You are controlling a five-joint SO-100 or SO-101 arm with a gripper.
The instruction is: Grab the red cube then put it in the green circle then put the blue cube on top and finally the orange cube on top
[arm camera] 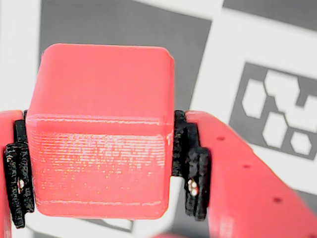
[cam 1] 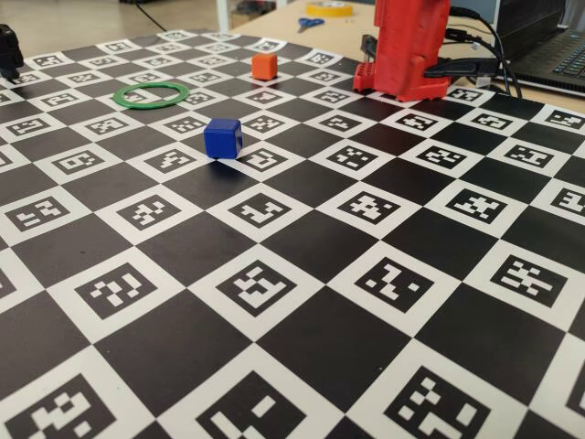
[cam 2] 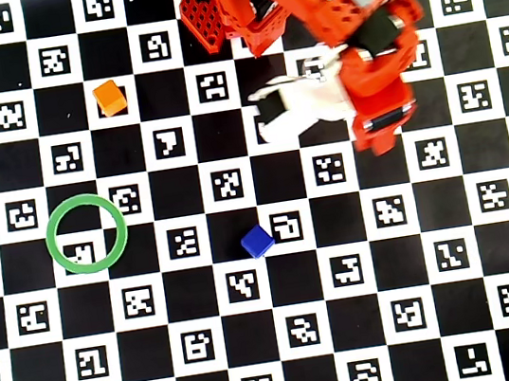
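Now red cube [arm camera: 99,131] clamped btwn pincer [arm camera: 101,173] pads

Checkered marker board [cam 1: 302,366] — wooden desk [cam 1: 274,18].

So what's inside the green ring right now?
Nothing yet. Inside the green circle only the checkered board shows, with one marker square. The red cube is clamped in the gripper, and the blue cube and orange cube sit elsewhere.

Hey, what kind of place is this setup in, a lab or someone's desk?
Probably a robotics test bench in a lab or office. The table is covered in a checkerboard of printed fiducial markers, the red arm is mounted at its edge, and a laptop and scissors sit behind it.
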